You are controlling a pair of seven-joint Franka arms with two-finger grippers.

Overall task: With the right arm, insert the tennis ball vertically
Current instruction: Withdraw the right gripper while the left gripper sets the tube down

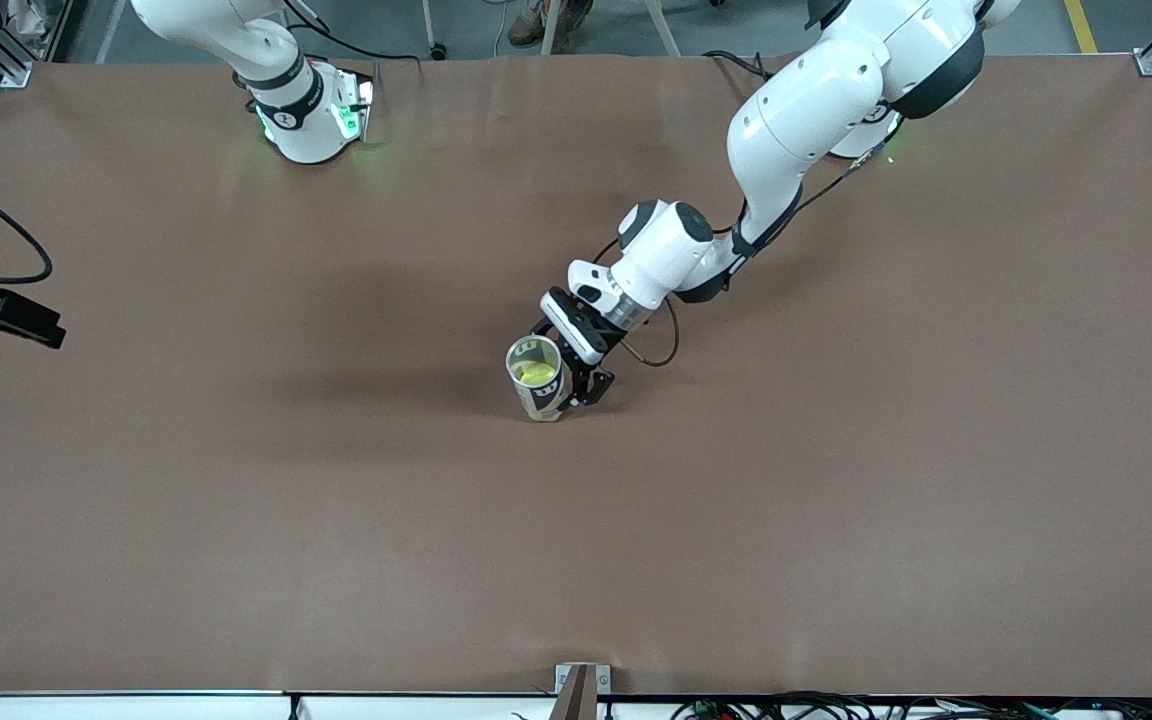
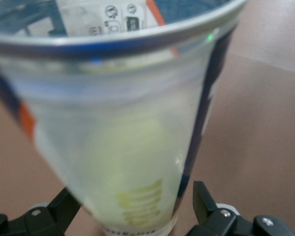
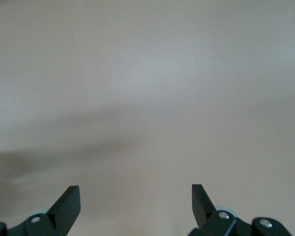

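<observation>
two white robot arms, the right arm (image 1: 276, 90) and the left arm (image 1: 796, 130), stand at one brown tabletop (image 1: 236, 500). one clear can (image 1: 537, 378) stands on it, holding one yellow-green tennis ball (image 1: 534, 373). there are two black grippers, each with two fingers.

Tennis ball (image 1: 534, 373): yellow-green, seated inside a clear plastic can (image 1: 539, 380) with dark blue label panels and an open rim. The can stands nearly upright, slightly tilted, on the brown table (image 1: 236, 500) near its middle. Through the can's wall (image 2: 137, 147) the ball appears as a pale yellow blur.
</observation>
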